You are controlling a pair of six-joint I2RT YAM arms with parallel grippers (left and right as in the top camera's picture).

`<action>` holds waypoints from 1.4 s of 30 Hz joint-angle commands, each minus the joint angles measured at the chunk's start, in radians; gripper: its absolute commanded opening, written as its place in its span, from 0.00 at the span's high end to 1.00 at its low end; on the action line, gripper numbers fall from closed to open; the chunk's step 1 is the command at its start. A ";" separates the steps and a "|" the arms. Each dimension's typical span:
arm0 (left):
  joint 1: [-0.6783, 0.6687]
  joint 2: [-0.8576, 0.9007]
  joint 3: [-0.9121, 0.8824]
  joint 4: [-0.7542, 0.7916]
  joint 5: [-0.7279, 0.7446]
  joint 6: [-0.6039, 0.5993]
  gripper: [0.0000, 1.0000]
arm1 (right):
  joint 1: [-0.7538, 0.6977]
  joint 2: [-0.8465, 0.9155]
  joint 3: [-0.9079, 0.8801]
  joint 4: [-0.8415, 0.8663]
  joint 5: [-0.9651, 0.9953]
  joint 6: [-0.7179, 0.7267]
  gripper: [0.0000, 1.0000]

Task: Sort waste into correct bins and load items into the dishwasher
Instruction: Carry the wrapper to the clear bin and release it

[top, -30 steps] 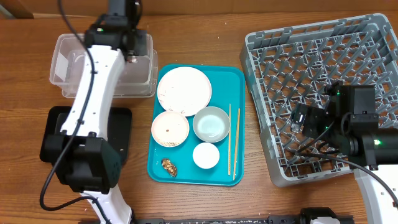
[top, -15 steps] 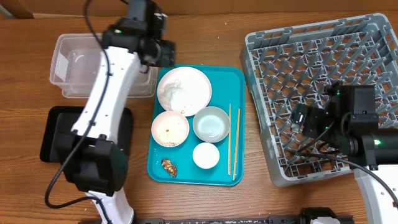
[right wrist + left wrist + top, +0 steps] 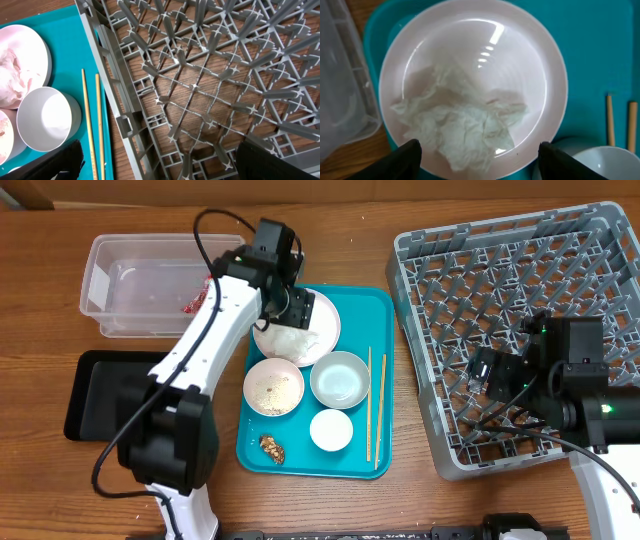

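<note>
While the left gripper hangs over the plate on the teal tray, its jaws stand wide apart, gripping nothing, above the crumpled tissue lying on that plate. The red wrapper sits in the clear tub. The right gripper hovers over the dish rack, jaws likewise spread wide and empty. The chopsticks lie on the tray just beside the grey-blue bowl.
</note>
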 commanded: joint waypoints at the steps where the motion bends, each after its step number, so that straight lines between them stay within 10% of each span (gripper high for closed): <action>1: -0.005 0.055 -0.054 0.023 0.004 -0.007 0.24 | -0.003 -0.008 0.027 -0.001 0.009 0.001 0.00; 11: -0.012 0.163 -0.072 0.049 0.005 -0.007 0.28 | -0.003 -0.008 0.027 -0.006 0.009 0.001 0.00; 17: -0.013 0.154 -0.051 0.032 0.003 -0.006 0.95 | -0.003 -0.008 0.027 -0.012 0.009 0.001 0.00; 37: 0.193 -0.031 0.317 -0.220 -0.156 -0.007 0.95 | -0.003 -0.008 0.027 -0.016 0.009 0.001 0.00; 42: 0.268 -0.016 0.316 -0.191 -0.153 -0.007 0.78 | -0.003 -0.008 0.027 -0.016 0.009 0.001 0.00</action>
